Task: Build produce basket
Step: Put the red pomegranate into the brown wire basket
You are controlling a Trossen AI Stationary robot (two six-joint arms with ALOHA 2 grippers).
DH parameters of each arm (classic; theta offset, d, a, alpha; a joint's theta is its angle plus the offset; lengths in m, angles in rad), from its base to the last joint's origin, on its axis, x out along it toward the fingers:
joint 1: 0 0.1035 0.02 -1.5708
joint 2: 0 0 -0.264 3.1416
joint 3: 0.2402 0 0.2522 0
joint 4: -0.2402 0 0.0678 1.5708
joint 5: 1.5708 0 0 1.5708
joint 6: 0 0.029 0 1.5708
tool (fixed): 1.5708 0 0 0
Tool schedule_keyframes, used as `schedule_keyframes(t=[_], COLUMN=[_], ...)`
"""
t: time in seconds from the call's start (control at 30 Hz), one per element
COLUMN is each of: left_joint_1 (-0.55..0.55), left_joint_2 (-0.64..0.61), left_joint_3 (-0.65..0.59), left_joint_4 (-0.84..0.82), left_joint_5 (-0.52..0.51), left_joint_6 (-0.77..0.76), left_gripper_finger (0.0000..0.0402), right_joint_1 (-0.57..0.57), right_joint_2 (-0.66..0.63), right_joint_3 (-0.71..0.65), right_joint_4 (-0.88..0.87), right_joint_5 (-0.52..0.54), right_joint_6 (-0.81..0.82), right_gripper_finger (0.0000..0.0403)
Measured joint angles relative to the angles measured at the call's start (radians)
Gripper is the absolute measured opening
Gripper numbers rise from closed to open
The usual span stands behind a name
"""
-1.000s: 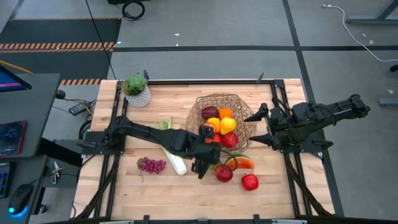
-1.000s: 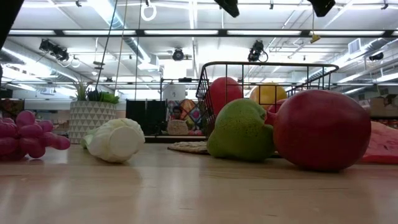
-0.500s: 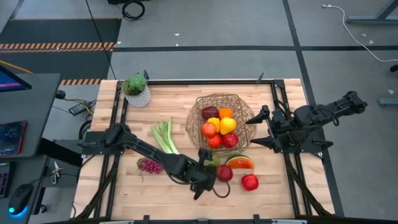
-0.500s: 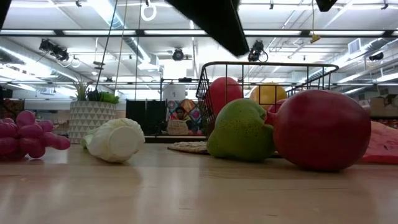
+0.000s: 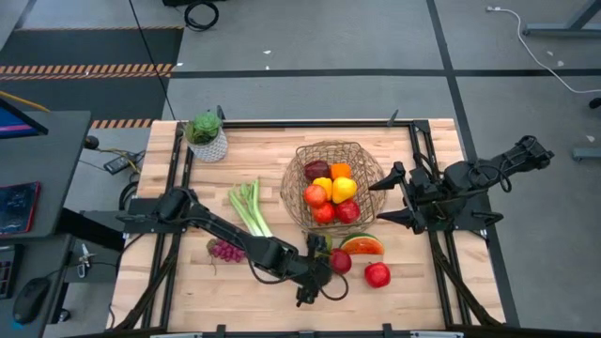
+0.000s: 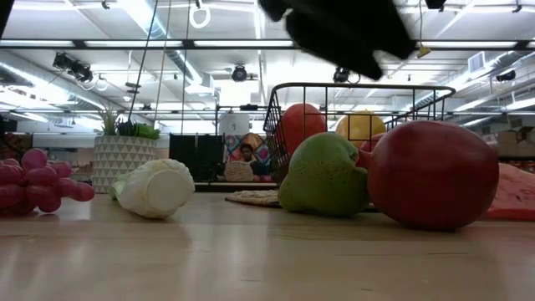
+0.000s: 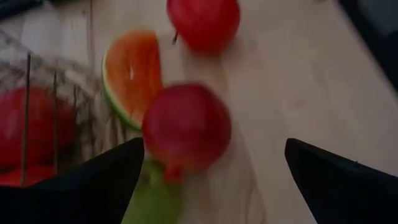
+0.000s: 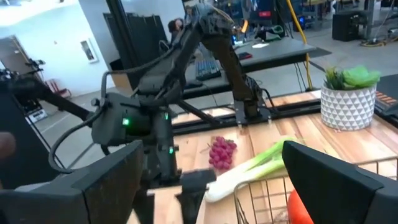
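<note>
The wire basket (image 5: 333, 180) stands at the table's middle right with several fruits in it. On the wood near it lie a leek (image 5: 248, 208), grapes (image 5: 225, 251), a green pear (image 5: 320, 243), a watermelon slice (image 5: 362, 245) and two red apples (image 5: 340, 261) (image 5: 377, 274). My left gripper (image 5: 315, 283) hovers open on the near left of the closer apple (image 7: 186, 127), its fingers pointing slantwise down at it without touching. My right gripper (image 5: 388, 195) waits open and level just right of the basket.
A potted plant (image 5: 206, 134) stands at the far left corner. The pear (image 6: 324, 176) and the apple (image 6: 430, 171) lie side by side just in front of the basket (image 6: 359, 104). Bare wood stretches along the near edge (image 5: 235, 300).
My left gripper has swung from over the basket's near rim toward the table's near edge and sunk down, tipping further downward, until it stands beside the closer apple. Its arm no longer covers the leek's middle, but its white end. The jaws stay wide apart. No fruit has moved.
</note>
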Motion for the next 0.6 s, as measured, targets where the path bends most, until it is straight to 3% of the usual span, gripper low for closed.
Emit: schedule_keyframes(t=[0.23, 0.47, 0.6], left_joint_1=[0.005, 0.025, 0.032], left_joint_2=[0.1, 0.229, 0.247], left_joint_3=[0.076, 0.278, 0.302], left_joint_4=[0.081, -0.051, -0.069], left_joint_5=[-0.019, -0.045, -0.044], left_joint_6=[0.081, 0.178, 0.233], left_gripper_finger=[0.0396, 0.0396, 0.0396], right_joint_1=[0.0, 0.0, 0.001], right_joint_2=[0.0, 0.0, 0.0], right_joint_3=[0.0, 0.0, 0.0], right_joint_4=[0.013, 0.01, 0.006], right_joint_5=[0.0, 0.0, -0.001], right_joint_6=[-0.011, -0.013, -0.01], right_gripper_finger=[0.0387, 0.0387, 0.0387])
